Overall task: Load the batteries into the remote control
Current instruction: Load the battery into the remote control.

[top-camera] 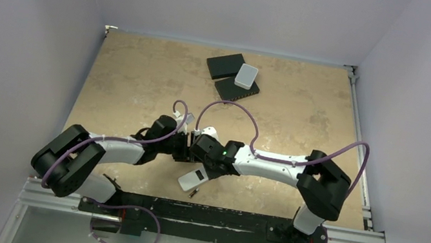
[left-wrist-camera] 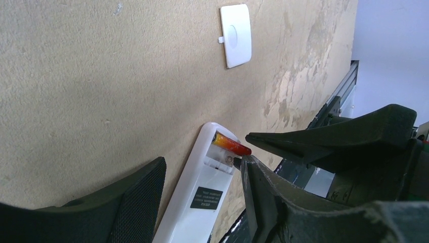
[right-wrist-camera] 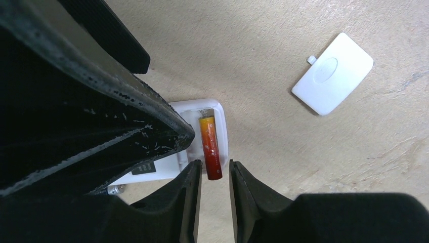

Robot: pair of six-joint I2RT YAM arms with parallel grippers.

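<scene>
Lower centre of the right wrist view: the right gripper (right-wrist-camera: 215, 166), fingers narrowly parted, flanks the near end of the red-orange battery (right-wrist-camera: 210, 144); whether it truly pinches cannot be told. The battery points up-frame into the recess of the remote control (right-wrist-camera: 222, 116). The left gripper (left-wrist-camera: 203, 162) is part open, not clamping the remote's long edges.

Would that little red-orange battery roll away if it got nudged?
Loose, it would probably roll: the red-orange battery is a smooth cylinder. Here it lies partly in the recess of the remote control, whose walls likely check it. Its glossy skin may be slippery.
</scene>
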